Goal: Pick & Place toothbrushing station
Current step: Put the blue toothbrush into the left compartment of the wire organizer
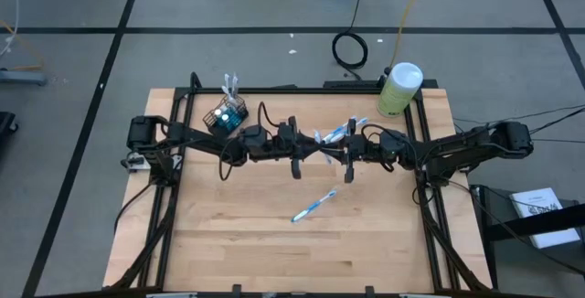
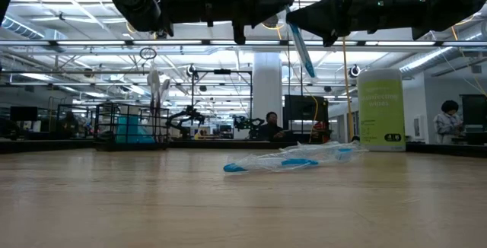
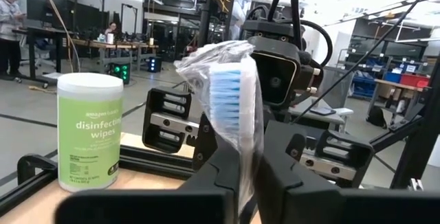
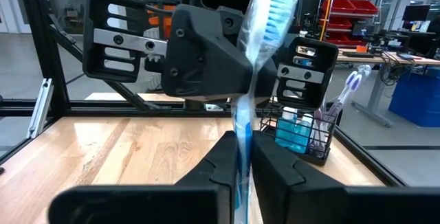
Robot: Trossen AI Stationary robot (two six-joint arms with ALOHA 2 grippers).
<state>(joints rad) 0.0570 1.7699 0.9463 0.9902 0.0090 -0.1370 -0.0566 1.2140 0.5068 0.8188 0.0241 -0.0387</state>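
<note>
A toothbrush with blue bristles in a clear wrapper stands nearly upright in the air over the table's middle. My left gripper and my right gripper face each other, both shut on it. A second wrapped toothbrush lies flat on the table nearer the front. The dark wire-mesh cup holder stands at the far left with toothbrushes upright in it. My left gripper pinches the wrapped toothbrush below its bristle head between its two fingers. It comes level from the table's left, across the brush. The head stands up above the fingers, clear of the table. My right gripper pinches the toothbrush's blue handle between its two fingers, level from the table's right and across the brush. The head rises above the fingers and the handle's lower end hangs slanting below, clear of the table.
A pale green wipes canister with a white lid stands at the far right corner. A black frame rail runs along the table's far edge. Bare wood lies along the near side.
</note>
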